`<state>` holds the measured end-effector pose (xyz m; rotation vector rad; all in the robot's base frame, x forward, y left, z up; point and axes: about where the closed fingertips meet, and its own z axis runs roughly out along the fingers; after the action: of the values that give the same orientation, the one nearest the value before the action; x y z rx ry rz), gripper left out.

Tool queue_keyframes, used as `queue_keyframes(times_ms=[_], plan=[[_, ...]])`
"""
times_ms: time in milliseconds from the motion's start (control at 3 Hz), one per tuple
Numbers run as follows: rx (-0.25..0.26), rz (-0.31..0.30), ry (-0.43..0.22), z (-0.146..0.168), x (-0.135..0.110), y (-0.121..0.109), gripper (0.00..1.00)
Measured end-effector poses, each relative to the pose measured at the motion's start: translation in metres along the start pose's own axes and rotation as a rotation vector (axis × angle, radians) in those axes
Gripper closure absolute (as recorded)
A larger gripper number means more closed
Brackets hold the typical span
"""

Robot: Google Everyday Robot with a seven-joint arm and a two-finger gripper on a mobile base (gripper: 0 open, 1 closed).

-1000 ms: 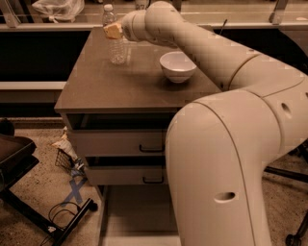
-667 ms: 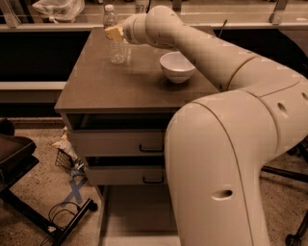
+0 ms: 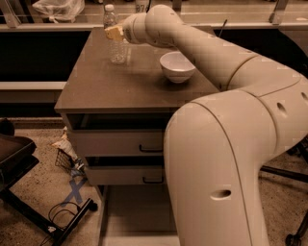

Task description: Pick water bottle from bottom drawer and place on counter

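Observation:
The water bottle (image 3: 115, 45) stands upright on the counter (image 3: 106, 84) near its back left corner, its white cap showing above the arm's end. My gripper (image 3: 114, 32) is at the bottle's upper half, reaching in from the right, with its yellowish tip overlapping the bottle. The white bowl (image 3: 177, 66) sits on the counter to the right of the bottle. The bottom drawer (image 3: 137, 211) is pulled out at the foot of the cabinet, and what shows of its floor is bare. My arm hides its right part.
The two upper drawers (image 3: 120, 141) with black handles stand slightly ajar. A black stand (image 3: 19, 158) with cables, a small wire basket (image 3: 65, 158) and a blue tape cross (image 3: 74, 192) are on the floor at left. A plastic bag (image 3: 53, 7) lies behind the counter.
The bottle's cap still shows above the gripper. Gripper and bottle have hardly moved.

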<state>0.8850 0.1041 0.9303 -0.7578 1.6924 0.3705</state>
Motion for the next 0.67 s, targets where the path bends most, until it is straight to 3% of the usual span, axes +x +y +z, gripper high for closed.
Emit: queue_keyframes(times_ms=[667], plan=[[-0.004, 0.000, 0.001, 0.0020, 0.0008, 0.0023, 0.05]])
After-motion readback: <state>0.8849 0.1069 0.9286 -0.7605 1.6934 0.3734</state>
